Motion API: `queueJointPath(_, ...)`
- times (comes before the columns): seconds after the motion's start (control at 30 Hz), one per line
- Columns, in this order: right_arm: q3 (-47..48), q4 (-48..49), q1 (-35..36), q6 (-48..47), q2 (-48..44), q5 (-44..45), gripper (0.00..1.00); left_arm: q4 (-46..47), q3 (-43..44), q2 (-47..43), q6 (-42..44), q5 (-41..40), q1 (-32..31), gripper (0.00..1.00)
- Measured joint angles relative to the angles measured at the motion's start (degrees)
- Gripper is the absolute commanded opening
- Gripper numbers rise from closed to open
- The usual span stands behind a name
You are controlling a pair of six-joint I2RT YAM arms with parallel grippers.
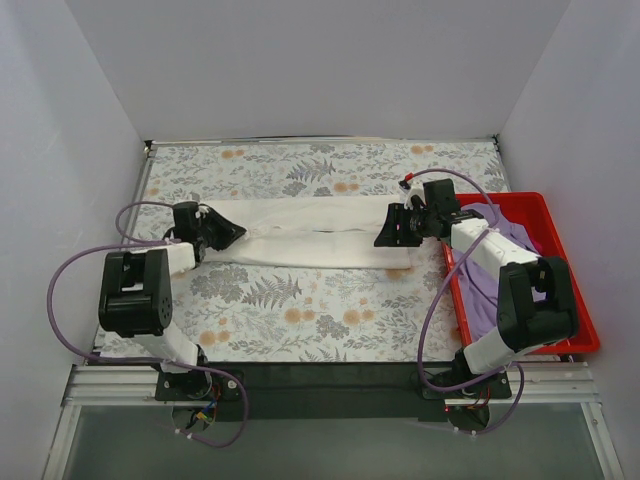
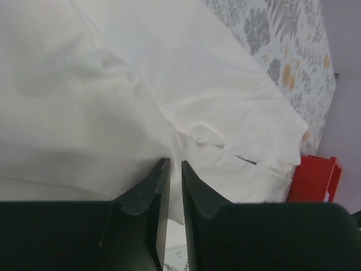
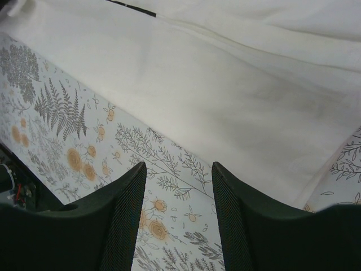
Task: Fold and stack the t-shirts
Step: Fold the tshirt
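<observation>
— How does the white t-shirt [image 1: 305, 235] look?

— It is folded into a long, narrow band, lying flat on the flowered tablecloth [image 1: 300, 310] and running left to right across the middle of the table. A lengthwise fold line shows along it, and the cloth is plain cream with soft creases.

— And the other one?

— The purple t-shirt [image 1: 515, 240] lies crumpled in the red bin [image 1: 548, 215] at the right side, partly hidden under the right arm.

— Where is the band relative to the grippers?

— Its left end meets the left gripper [image 2: 175, 164]. The fingers there are pressed almost together, and the cloth bunches into wrinkles right at their tips, so it is pinching the white t-shirt. The right end reaches the right gripper [image 3: 179, 165]. That one has its fingers spread wide and grasps nothing; they sit above bare tablecloth just at the shirt's edge, with the white cloth stretching away beyond the tips.
</observation>
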Motion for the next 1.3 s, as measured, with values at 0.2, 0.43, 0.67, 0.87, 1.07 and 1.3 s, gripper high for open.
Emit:
queueJointPath(0.2,0.00,0.17,0.00,-0.04,0.31,-0.04,0.49,2.64,0.20,7.21,-2.67,0.83,-6.01,0.18)
queueJointPath(0.43,0.00,0.66,0.00,-0.85,0.35,1.14,0.49,-1.11,1.75,4.68,-3.63,-1.77,-7.72,0.31)
queueJointPath(0.67,1.88,-1.07,0.44,-2.21,1.44,7.37,0.49,-17.92,11.15,-5.90,-2.99,-16.81,-7.78,0.34)
queueJointPath(0.87,7.17,-3.69,1.86,-3.43,7.30,14.12,0.49,-29.22,14.86,-5.66,-3.04,-29.16,-7.23,0.34)
queueJointPath(1.07,8.02,-6.97,2.67,-3.98,10.78,19.02,0.49,-35.76,14.71,2.86,-2.82,-32.76,-4.59,0.33)
queueJointPath(1.3,5.07,-8.24,2.71,-3.67,11.17,22.84,0.49,-36.22,19.15,7.37,-1.57,-32.72,-0.09,0.33)
